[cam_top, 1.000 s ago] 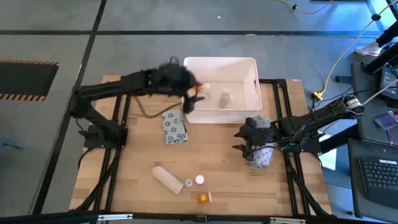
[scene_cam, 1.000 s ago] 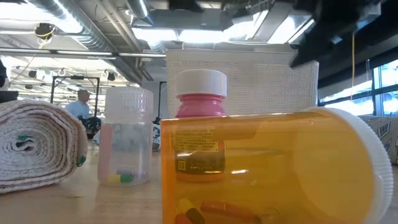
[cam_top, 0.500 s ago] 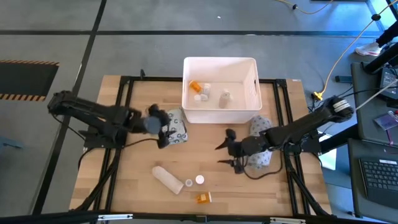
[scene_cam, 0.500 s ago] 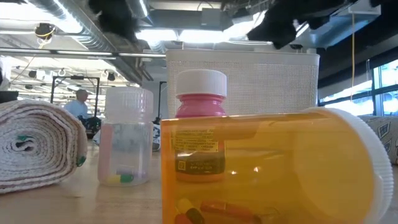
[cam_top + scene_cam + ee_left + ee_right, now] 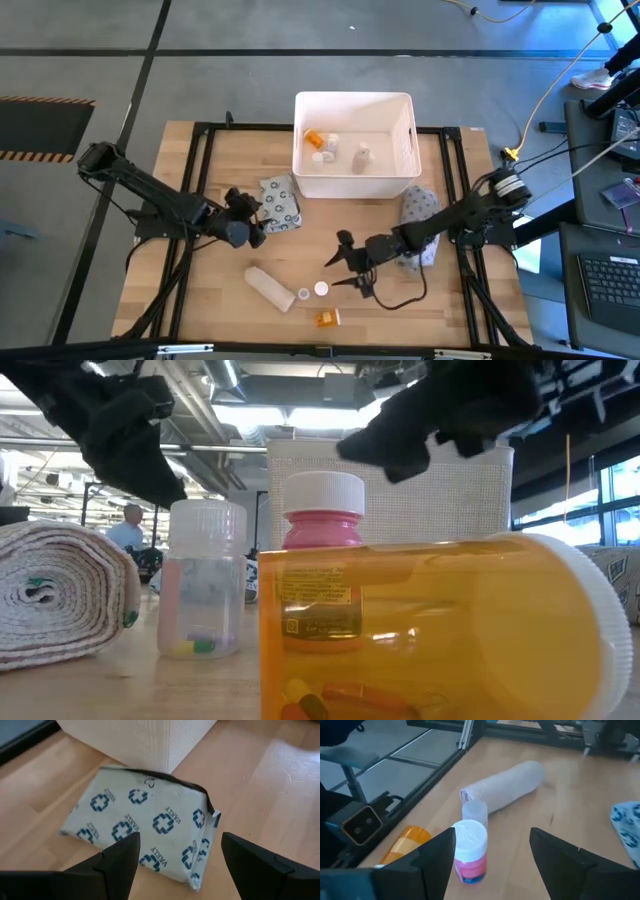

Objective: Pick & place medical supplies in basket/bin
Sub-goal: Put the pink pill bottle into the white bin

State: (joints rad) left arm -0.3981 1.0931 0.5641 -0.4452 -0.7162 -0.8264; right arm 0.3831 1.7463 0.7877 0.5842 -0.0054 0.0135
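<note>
Hovering open and empty, the left end effector (image 5: pixel 177 865) faces a grey packet (image 5: pixel 142 832) printed with crosses.

Lighting: bright, even, from overhead ceiling strips (image 5: pixel 300 415) seen in the low view; blue daylight cast at the high view's far right corner. Shadows: soft, short on the worktop (image 5: pixel 210 300). Focus: orange pill bottle (image 5: pixel 440 630) close and soft; arm silhouettes blurred.
</note>
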